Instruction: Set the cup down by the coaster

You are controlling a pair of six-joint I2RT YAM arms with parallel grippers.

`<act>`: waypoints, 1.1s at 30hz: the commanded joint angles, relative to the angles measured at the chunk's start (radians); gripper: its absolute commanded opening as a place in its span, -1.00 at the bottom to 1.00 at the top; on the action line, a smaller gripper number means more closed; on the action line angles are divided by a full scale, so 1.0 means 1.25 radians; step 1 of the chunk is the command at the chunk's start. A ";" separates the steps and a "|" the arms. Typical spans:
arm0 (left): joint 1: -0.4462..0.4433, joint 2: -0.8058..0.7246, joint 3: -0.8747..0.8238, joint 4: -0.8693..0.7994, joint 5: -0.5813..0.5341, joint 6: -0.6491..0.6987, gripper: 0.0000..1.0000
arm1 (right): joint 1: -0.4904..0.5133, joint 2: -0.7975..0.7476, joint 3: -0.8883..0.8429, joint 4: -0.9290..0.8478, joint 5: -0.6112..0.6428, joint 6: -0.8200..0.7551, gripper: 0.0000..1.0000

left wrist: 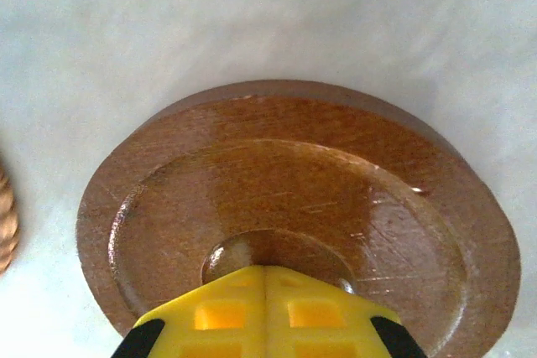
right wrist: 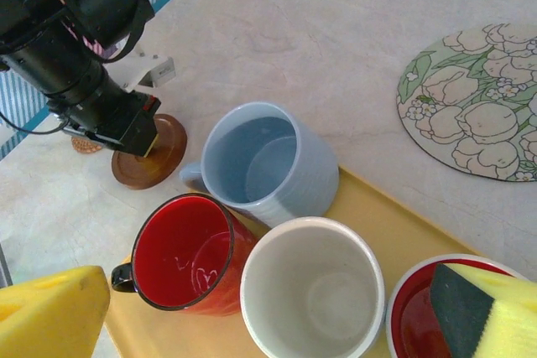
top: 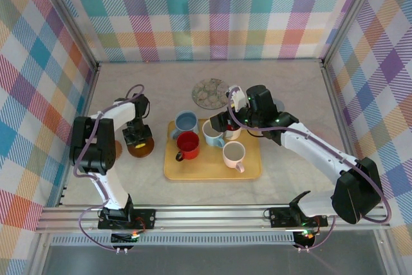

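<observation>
Top view: a pale tabletop (top: 290, 88) walled by checked cloth. A yellow tray (top: 193, 173) sits mid-tabletop, towards the near edge. On it stand a blue cup (top: 187, 122) at the far left corner, a red cup (top: 188, 144) just in front of it, a white cup (top: 212, 133) in the middle, a pink cup (top: 234, 154) nearer the front edge, and a red-lined cup (top: 233, 133), partly hidden, beside the white one. No cup is held. A floral coaster (top: 210, 93) lies flat just beyond the tray's far edge. A round wooden coaster (top: 143, 148) lies left of the tray. The left gripper (top: 138, 138) points down over it. The right gripper (top: 226, 123) hangs above the tray's far side, over the white and red-lined cups.

Left wrist view: the left gripper (left wrist: 265, 291) has its yellow jaws pressed together with nothing between them, tips over the dished centre of the wooden coaster (left wrist: 336, 182); contact cannot be told. The edge of a woven disc (left wrist: 4, 224) shows at far left.

Right wrist view: the right gripper (right wrist: 273, 291) has its jaws spread wide and empty. Below sit the red cup (right wrist: 180, 253), white cup (right wrist: 312, 291) and blue cup (right wrist: 252, 161); one jaw overlaps the red-lined cup (right wrist: 411, 324). The floral coaster (right wrist: 474, 102) lies on the tabletop beyond the tray (right wrist: 394, 224)
</observation>
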 commanded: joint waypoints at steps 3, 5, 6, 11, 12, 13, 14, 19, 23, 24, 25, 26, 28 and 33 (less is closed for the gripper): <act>0.007 0.100 0.067 0.151 0.095 0.035 -1.00 | 0.005 -0.007 -0.007 0.004 0.023 0.014 0.97; 0.007 0.120 0.097 0.154 0.107 0.033 -1.00 | 0.005 -0.010 -0.011 0.003 0.029 0.019 0.98; 0.006 0.131 0.113 0.153 0.110 0.035 -1.00 | 0.005 -0.010 -0.012 0.003 0.032 0.020 0.97; -0.007 0.180 0.198 0.139 0.111 0.054 -1.00 | 0.005 -0.013 -0.012 -0.008 0.045 0.018 0.98; -0.009 0.189 0.211 0.140 0.111 0.055 -1.00 | 0.005 -0.013 -0.012 -0.008 0.048 0.017 0.98; -0.010 0.200 0.227 0.140 0.114 0.057 -1.00 | 0.004 -0.013 -0.012 -0.008 0.051 0.018 0.97; -0.012 0.213 0.246 0.138 0.115 0.058 -1.00 | 0.004 -0.013 -0.011 -0.010 0.054 0.016 0.98; -0.018 0.277 0.348 0.116 0.124 0.068 -1.00 | 0.005 -0.016 -0.011 -0.015 0.060 0.016 0.97; -0.028 0.331 0.433 0.095 0.160 0.085 -1.00 | 0.004 -0.019 -0.014 -0.020 0.068 0.019 0.98; -0.031 0.346 0.455 0.086 0.165 0.093 -1.00 | 0.004 -0.021 -0.014 -0.021 0.071 0.019 0.97; -0.036 0.358 0.475 0.078 0.165 0.103 -1.00 | 0.004 -0.022 -0.015 -0.021 0.073 0.019 0.98; -0.041 0.370 0.498 0.068 0.164 0.112 -1.00 | 0.004 -0.024 -0.018 -0.021 0.077 0.019 0.97; -0.049 0.390 0.536 0.056 0.169 0.123 -1.00 | 0.005 -0.027 -0.019 -0.023 0.082 0.018 0.97; -0.062 0.436 0.616 0.046 0.180 0.119 -1.00 | 0.004 -0.025 -0.021 -0.027 0.086 0.022 0.97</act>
